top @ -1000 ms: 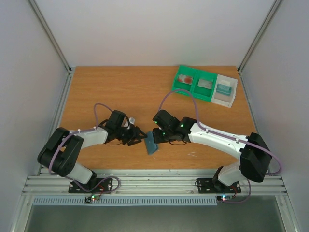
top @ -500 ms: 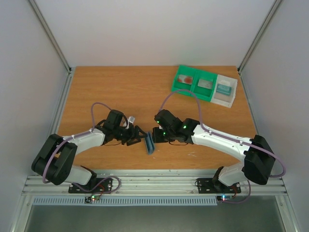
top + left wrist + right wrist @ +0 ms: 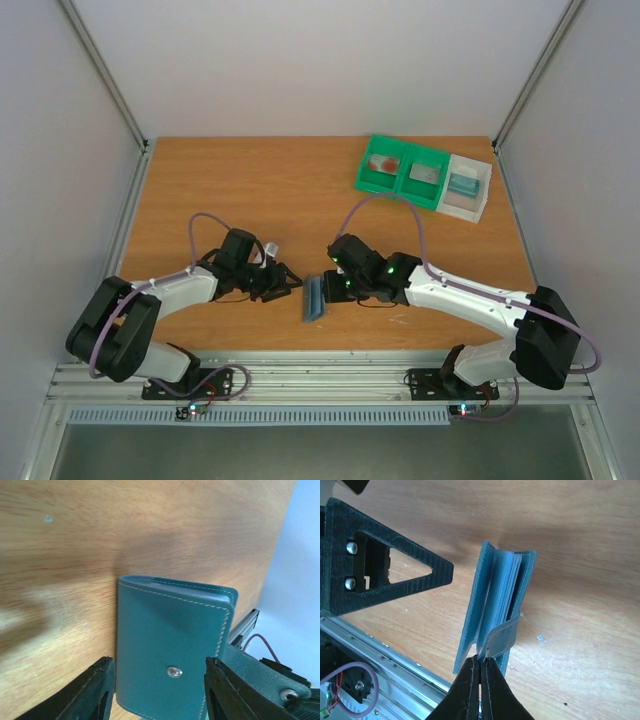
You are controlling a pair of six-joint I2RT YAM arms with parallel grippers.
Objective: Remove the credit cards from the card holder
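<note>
The card holder (image 3: 314, 297), a slate blue wallet, stands on edge on the table between my two grippers. My right gripper (image 3: 327, 285) is shut on its snap strap (image 3: 503, 636), pinched at the fingertips (image 3: 470, 680). The covers are slightly parted and thin layers show between them; I cannot tell whether these are cards. My left gripper (image 3: 288, 281) is open just left of the wallet, not touching it. In the left wrist view the wallet's face and snap stud (image 3: 174, 671) sit between the open fingers (image 3: 95, 695). One reddish credit card (image 3: 384, 163) lies in the green tray.
The green two-compartment tray (image 3: 402, 186) stands at the back right, with a grey piece (image 3: 426, 173) in its right compartment. A white tray (image 3: 484, 190) beside it holds a teal piece (image 3: 463, 183). The table's near edge and metal rail (image 3: 380, 645) lie close in front of the wallet.
The wallet has gone from leaning to standing on edge. My right gripper has pulled the strap slightly right. My left gripper has barely moved.
</note>
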